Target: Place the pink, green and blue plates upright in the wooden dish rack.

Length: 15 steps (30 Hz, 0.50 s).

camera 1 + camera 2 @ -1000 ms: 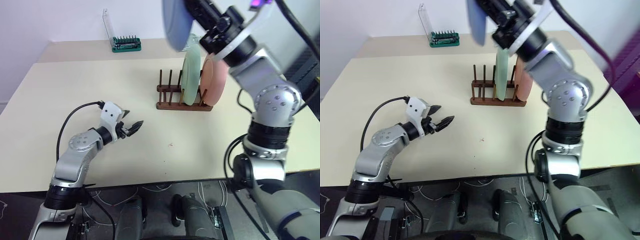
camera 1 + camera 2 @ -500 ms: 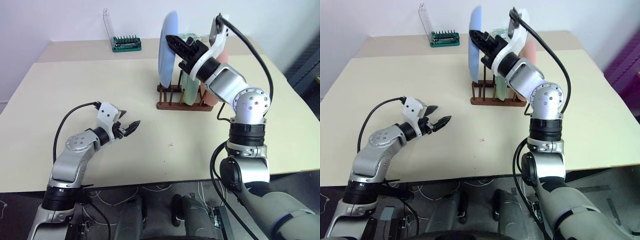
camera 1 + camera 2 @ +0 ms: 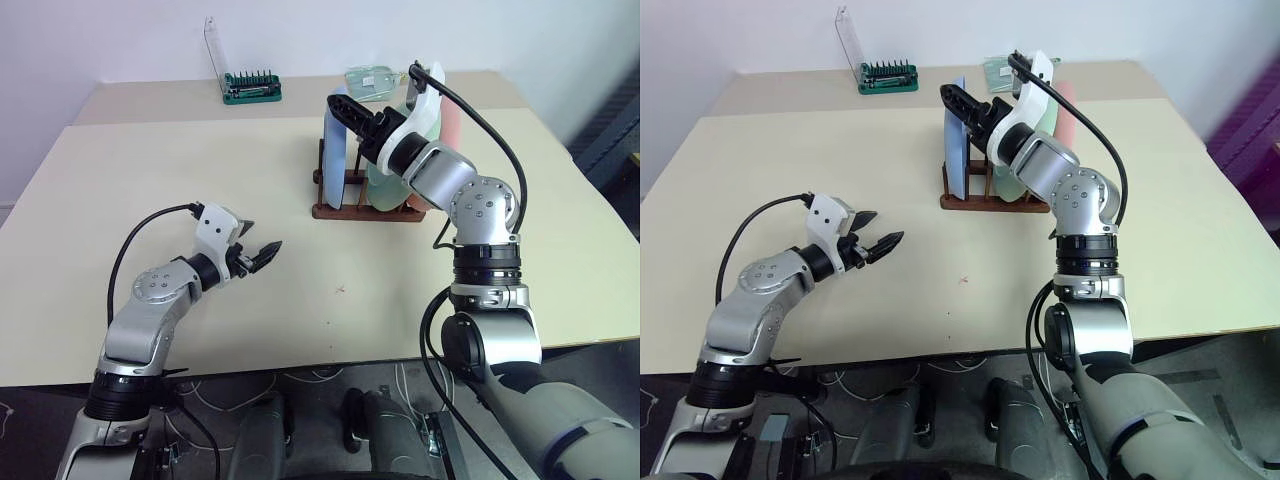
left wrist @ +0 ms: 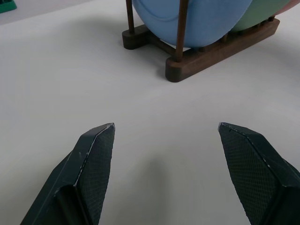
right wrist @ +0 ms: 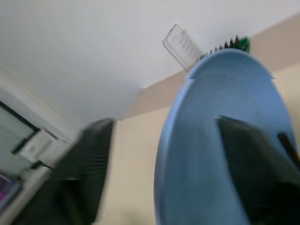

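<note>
Blue plate [image 3: 334, 150] upright at left end of wooden dish rack [image 3: 366, 210], just right of centre on bench [image 3: 200, 170]. Right hand [image 3: 350, 112] straddles its rim, fingers wide. Left hand [image 3: 262, 255] wide, empty, near left.

My arms are silver-grey metal shells with rounded, screw-dotted joints and black bands between the segments. A white housing sits behind each set of black jaws, the left gripper [image 3: 262, 255] low left in frame, the right gripper [image 3: 352, 112] near top centre. Black cables loop from both wrists, and the finger pads [image 4: 96, 157] carry a fine cross-hatched texture.
</note>
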### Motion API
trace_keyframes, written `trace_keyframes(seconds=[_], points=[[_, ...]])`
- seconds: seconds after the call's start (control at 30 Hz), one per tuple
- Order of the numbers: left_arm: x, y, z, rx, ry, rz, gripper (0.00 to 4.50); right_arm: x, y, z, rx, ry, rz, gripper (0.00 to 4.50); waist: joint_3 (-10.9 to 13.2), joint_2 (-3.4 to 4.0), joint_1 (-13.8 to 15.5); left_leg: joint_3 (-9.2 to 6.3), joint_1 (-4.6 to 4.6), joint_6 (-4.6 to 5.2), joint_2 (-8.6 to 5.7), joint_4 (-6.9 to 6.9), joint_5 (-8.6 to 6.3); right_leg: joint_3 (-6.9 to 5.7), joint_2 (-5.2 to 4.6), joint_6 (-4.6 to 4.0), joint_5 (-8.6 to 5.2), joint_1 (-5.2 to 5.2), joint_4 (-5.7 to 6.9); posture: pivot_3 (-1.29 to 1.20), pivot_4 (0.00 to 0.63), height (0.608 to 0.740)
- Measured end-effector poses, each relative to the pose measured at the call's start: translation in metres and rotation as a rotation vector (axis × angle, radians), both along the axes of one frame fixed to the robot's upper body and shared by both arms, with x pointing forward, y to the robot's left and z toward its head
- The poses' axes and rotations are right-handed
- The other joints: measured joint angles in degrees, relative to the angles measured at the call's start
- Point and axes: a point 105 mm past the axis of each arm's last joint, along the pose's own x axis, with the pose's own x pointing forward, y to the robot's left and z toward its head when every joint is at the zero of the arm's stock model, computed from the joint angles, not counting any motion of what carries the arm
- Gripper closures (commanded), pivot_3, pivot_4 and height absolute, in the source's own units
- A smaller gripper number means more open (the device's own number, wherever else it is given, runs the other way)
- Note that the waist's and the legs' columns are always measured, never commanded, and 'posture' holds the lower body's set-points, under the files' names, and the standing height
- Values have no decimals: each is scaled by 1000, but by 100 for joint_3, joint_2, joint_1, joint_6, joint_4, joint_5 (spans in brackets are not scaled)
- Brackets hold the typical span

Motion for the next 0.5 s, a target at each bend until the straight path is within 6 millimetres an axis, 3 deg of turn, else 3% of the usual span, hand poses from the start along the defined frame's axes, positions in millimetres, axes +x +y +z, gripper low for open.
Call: trace_keyframes(seconds=[0.13,0.23,0.33,0.5], points=[[-1,-2,1,0,-8,-3,871,-11,-5,23,-230,-251,-35,1058,0,0,19,-2,-2,0,0,0,0,-1,-2,1,-1,-1,-4,0,150,730],[-2,-3,3,1,-17,-2,871,-31,-20,47,-373,-483,-40,1058,0,-1,31,-6,-5,1,-1,-1,-1,-3,-2,3,-2,2,-12,0,150,730],[-3,-2,2,1,-12,1,871,-50,-51,46,-462,-567,-14,1922,-2,-4,35,-6,-1,3,-1,-2,-4,-6,-5,4,-3,11,-20,0,150,730],[-8,-11,-4,6,12,-61,871,-74,-97,-6,-706,-442,73,4480,-1,-3,33,-4,0,3,-2,-2,-4,-5,-6,-11,-12,6,-20,0,150,730]])
